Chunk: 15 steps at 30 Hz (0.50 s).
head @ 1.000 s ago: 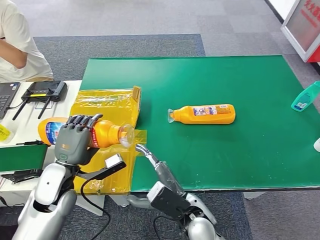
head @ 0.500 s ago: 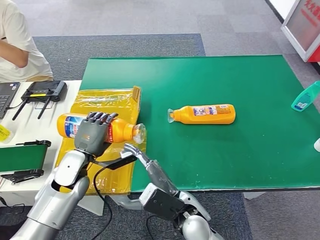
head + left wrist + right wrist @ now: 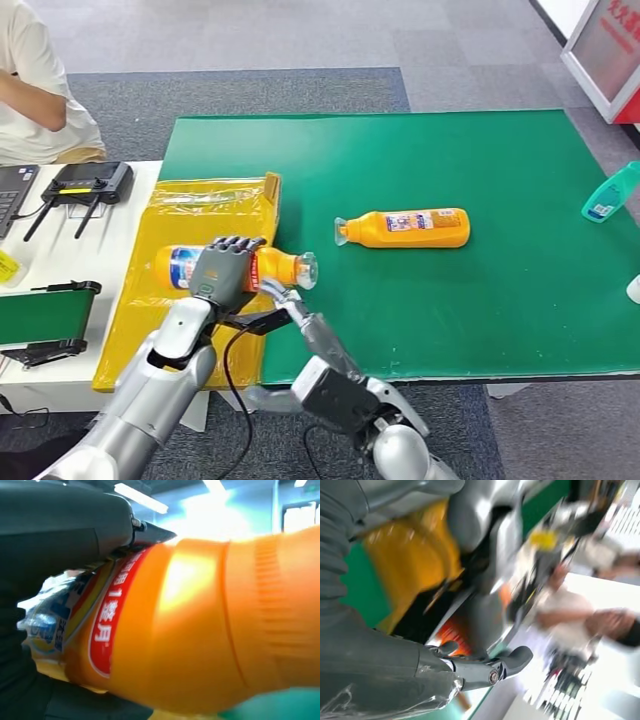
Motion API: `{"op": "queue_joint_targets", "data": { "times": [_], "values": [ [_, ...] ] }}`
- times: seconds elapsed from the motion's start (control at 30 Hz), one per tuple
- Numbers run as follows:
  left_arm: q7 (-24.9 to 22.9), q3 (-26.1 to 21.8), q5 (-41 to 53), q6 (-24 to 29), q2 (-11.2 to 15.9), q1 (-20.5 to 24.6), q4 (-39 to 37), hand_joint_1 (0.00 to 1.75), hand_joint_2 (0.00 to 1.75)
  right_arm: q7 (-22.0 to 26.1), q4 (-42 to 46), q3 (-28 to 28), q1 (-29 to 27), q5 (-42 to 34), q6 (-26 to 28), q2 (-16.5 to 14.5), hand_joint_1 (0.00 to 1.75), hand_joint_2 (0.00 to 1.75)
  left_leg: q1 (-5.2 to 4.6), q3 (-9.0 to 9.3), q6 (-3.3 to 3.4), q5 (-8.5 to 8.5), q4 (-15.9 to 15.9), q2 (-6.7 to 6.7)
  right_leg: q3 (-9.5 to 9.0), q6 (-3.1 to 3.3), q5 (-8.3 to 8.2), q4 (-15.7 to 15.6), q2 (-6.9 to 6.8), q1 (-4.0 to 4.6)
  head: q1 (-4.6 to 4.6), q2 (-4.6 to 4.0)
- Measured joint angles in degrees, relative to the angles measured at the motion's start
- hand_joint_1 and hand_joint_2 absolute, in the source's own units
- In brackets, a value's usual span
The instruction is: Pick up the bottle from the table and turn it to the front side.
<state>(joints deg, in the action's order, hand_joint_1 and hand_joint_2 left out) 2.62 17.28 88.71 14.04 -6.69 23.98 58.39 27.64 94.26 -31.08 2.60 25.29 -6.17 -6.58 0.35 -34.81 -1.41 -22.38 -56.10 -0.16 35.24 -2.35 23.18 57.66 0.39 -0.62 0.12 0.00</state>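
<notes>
Carried rightward since a second ago: orange bottle (image 3: 226, 267), gripped around its middle by left hand (image 3: 224, 270), lying sideways above yellow bag (image 3: 198, 200). Close up from the wrist, red label lettering (image 3: 109, 611). Right hand (image 3: 290, 305) just below, fingers loosely apart.

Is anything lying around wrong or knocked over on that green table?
Nothing looks spilled or broken. One orange bottle lies on its side on the green table, cap still on. The left hand holds a second orange bottle sideways in the air. At the table's far right edge a teal bottle lies tilted.
</notes>
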Motion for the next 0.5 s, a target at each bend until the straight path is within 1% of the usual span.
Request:
{"op": "queue_joint_targets", "data": {
  "times": [0.17,0.5],
  "values": [
    [-0.34,0.19,0.16,0.07,-1.48,0.17,-3.17,1.75,1.75,0.49,0.78,-1.79,-0.33,-0.40,-0.45,-0.08,0.00,1.75,0.00,-0.03,0.00,0.00,0.00,0.00,0.02,0.00,0.01,0.00,0.03,0.01,-0.01,0.00],
    [-0.59,-0.28,-0.51,0.57,-2.43,0.36,-6.90,1.75,1.75,0.57,2.58,-2.47,-0.76,-0.52,-0.51,-0.08,0.00,1.75,0.00,-0.03,0.00,0.00,0.00,0.00,0.01,-0.01,-0.01,0.00,0.02,0.01,-0.01,0.00]
  ]
}}
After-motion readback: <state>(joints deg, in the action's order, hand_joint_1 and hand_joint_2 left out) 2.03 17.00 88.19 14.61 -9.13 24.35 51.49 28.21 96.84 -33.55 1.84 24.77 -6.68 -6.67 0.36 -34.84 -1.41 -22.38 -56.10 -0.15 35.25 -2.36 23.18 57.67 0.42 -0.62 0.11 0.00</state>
